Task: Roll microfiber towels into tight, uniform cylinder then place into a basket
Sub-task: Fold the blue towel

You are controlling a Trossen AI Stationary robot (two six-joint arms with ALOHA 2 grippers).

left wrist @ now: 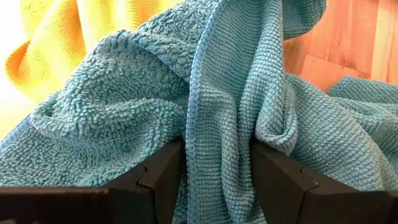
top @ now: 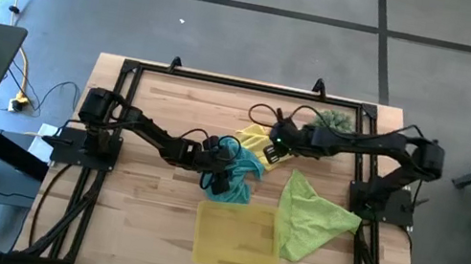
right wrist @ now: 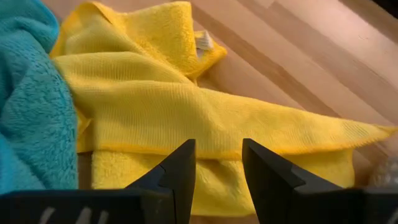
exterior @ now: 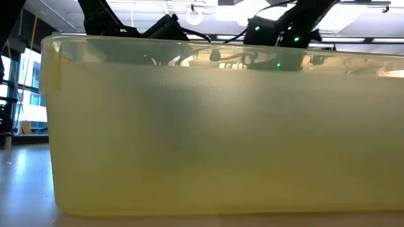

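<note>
Left hand [left wrist: 217, 180], beside the basket [top: 236, 239], stands clamped on a teal towel [left wrist: 155, 93] fold, presumably gathering it for rolling. Right hand [right wrist: 217, 168], beyond the basket, hovers apart over the yellow towel [right wrist: 186, 118], gripping nothing

We find the basket [top: 236, 236] at table [top: 142, 222] six o'clock — one towel [top: 312, 221] touching it at three o'clock, two towels [top: 244, 168] bunched together at twelve, plant [top: 335, 119] at one.

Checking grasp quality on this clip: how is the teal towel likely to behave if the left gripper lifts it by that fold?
The teal towel lies bunched in soft folds, so it would probably hang limp and unfold rather than keep shape. Its looped pile looks grippy, so slipping from the left gripper seems unlikely. It touches the yellow towel and might drag it.
</note>
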